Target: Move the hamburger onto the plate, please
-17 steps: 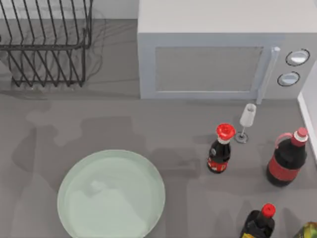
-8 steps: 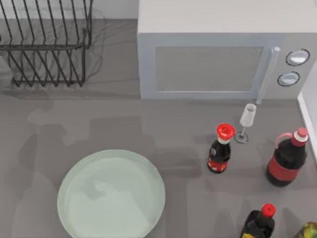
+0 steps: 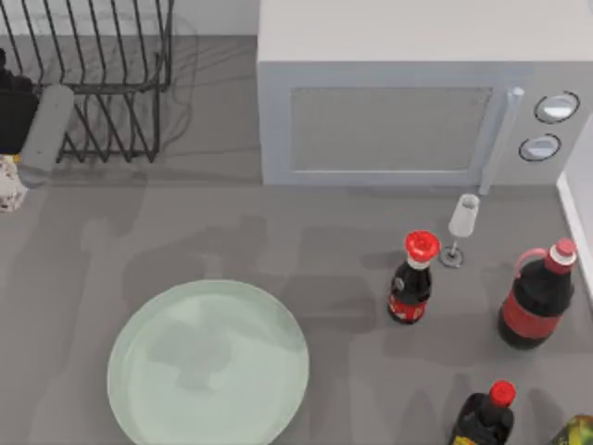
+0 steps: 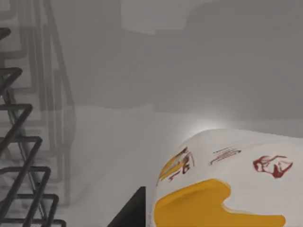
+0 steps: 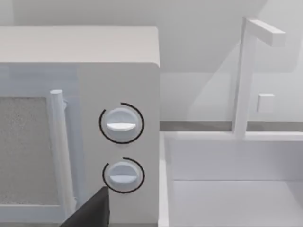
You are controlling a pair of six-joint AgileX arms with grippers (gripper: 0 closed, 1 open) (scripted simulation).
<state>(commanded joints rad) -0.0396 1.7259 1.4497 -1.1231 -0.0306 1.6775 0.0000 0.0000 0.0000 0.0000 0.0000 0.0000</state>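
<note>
1. At the left edge of the top view, the left arm (image 3: 37,120) reaches in over the desk (image 3: 278,241), lying across the front of the wire rack (image 3: 102,83).
2. Left gripper (image 3: 11,169): at the arm's lower end, against the frame's left edge. Its jaws hold the hamburger.
3. Hamburger (image 3: 7,193): a small cream lump with tan specks, directly below the left gripper at the left edge of the frame, cut off by that edge. It is well apart from the plate. It is lifted, held in the left gripper.
4. Left wrist view: the hamburger (image 4: 222,189) lies close to the camera, white with a yellow patch and red marks. A dark gripper part sits just beside it and the rack bars (image 4: 23,156) stand to one side.
5. Plate (image 3: 208,371): pale green, lower left of centre in the top view, carrying nothing.
6. Microwave (image 3: 398,120): upper right of the top view, door closed, with two dials (image 3: 548,125) at its right end.
7. Right half of the desk: a small glass (image 3: 462,222) stands upright just beside a red-capped bottle (image 3: 410,283). A larger bottle (image 3: 537,301) stands near the right edge and a third bottle (image 3: 486,417) at the lower right.
8. Right gripper (image 5: 90,213): a dark tip in the right wrist view, facing the microwave dials (image 5: 121,146). I cannot tell how its jaws stand.
</note>
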